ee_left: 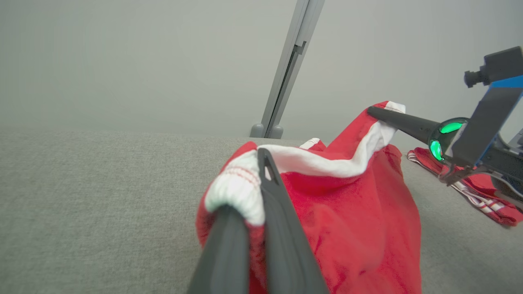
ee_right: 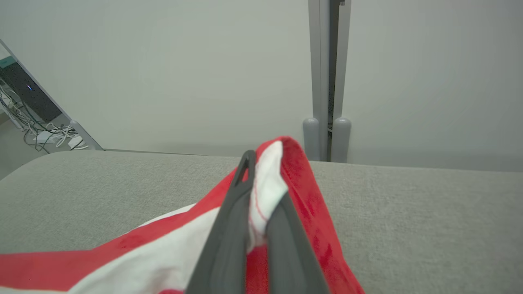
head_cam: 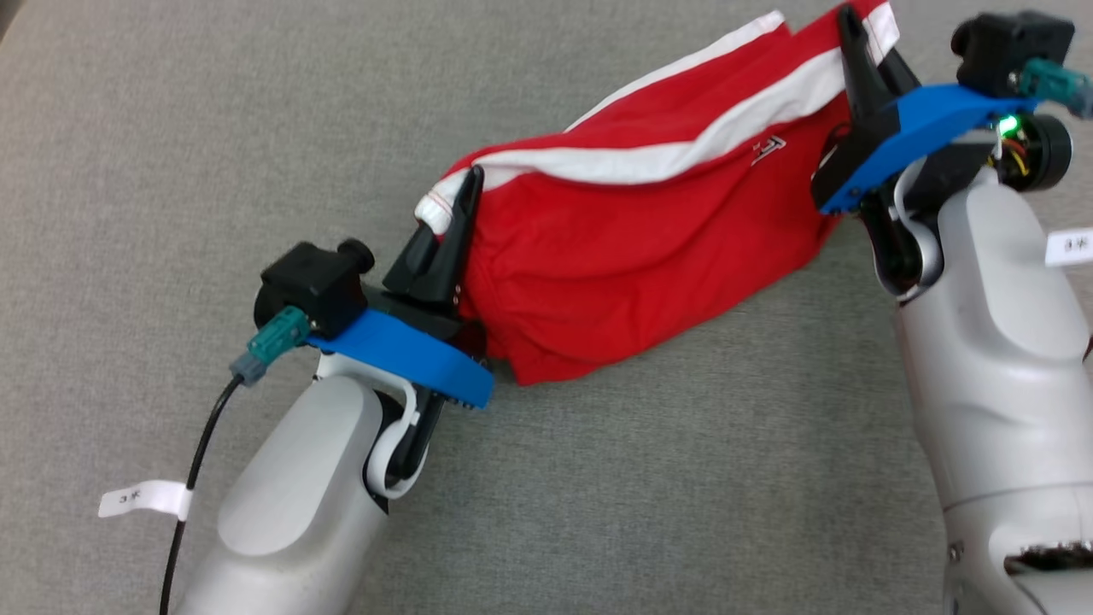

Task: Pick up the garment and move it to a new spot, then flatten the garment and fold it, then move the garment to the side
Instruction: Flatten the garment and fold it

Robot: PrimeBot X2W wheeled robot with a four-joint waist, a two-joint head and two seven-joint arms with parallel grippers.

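Left tool [head_cam: 469, 186] and right tool [head_cam: 850, 30] hold garment [head_cam: 632, 235] between.

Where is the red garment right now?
Head view, centre: the red garment hangs stretched between the left claw and right claw, over the grey surface.

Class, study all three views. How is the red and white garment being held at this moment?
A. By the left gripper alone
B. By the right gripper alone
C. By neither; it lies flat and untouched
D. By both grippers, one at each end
D: the left gripper and the right gripper are each shut on one end of the garment, which spans between them.
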